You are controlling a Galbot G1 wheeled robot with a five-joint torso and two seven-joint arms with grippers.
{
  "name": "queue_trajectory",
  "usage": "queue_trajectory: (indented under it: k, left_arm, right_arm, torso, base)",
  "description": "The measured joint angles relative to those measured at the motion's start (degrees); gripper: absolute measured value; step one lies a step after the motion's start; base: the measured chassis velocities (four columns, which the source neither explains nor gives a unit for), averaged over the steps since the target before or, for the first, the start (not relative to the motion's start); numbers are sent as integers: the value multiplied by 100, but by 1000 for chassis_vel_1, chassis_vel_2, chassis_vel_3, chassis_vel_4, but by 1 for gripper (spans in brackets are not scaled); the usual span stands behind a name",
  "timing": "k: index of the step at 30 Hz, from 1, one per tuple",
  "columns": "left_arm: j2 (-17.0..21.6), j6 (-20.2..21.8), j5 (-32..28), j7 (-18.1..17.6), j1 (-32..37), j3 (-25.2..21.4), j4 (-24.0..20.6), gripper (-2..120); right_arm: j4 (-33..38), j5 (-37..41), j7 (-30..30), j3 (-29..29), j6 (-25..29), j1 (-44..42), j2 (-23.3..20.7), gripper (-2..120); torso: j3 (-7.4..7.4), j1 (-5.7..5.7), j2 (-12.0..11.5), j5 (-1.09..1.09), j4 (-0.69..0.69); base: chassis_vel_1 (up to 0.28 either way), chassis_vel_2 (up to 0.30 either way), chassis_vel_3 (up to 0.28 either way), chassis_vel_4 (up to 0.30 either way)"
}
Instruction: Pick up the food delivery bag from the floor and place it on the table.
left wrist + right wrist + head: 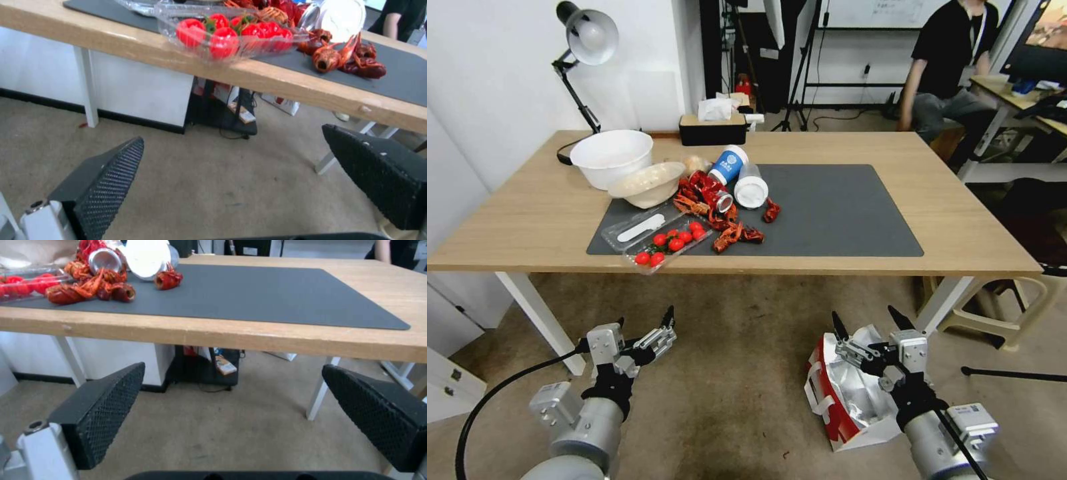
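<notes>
Both of my grippers are hanging low in front of the counter's near edge: my right gripper (867, 322) is spread wide directly above the food delivery bag (846, 393), not touching it, and my left gripper (644, 321) is also gaping wide over bare floor (734, 373), well apart from the bag. The floor is showing as dull brownish-grey with dark stains. The counter (960, 220) is carrying a dark grey mat (840, 207); crowding the mat's left end are a white bowl (612, 157), a clear tray of cherry tomatoes (670, 243), scattered red crayfish (730, 230) and a toppled blue cup (728, 164) whose print I cannot read. A black tissue box (712, 129) is sitting at the far edge, a desk lamp (584, 40) near the far left corner. The bag is lying on the floor near the counter's right front leg, foil lining showing.
</notes>
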Motion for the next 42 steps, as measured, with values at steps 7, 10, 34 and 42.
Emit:
queue_trajectory:
  k: [7, 10, 34, 42]
  left_arm:
    - [-9, -2, 26, 5, 13, 7, -2, 100]
    - [-11, -3, 44, 6, 16, 8, -2, 100]
    - [-43, -7, 164, 57, 1, -5, 41, 100]
    - [-23, -17, 165, 72, 7, -15, 39, 100]
  right_arm:
    - [-2, 11, 6, 2, 0, -1, 0, 100]
    - [-7, 14, 6, 4, 0, -8, 0, 100]
    - [-50, 4, 7, 23, -7, -23, 0, 100]
    - [-58, -21, -23, 14, -12, -23, 0, 100]
  torso:
    - [-107, -78, -187, 0, 0]
    - [-151, -114, -266, 0, 0]
    - [-502, -367, -871, 0, 0]
    - [-623, -451, -1077, 0, 0]
  base:
    - [0, 0, 0, 0]
    - [0, 0, 0, 0]
    - [0, 0, 0, 0]
    - [0, 0, 0, 0]
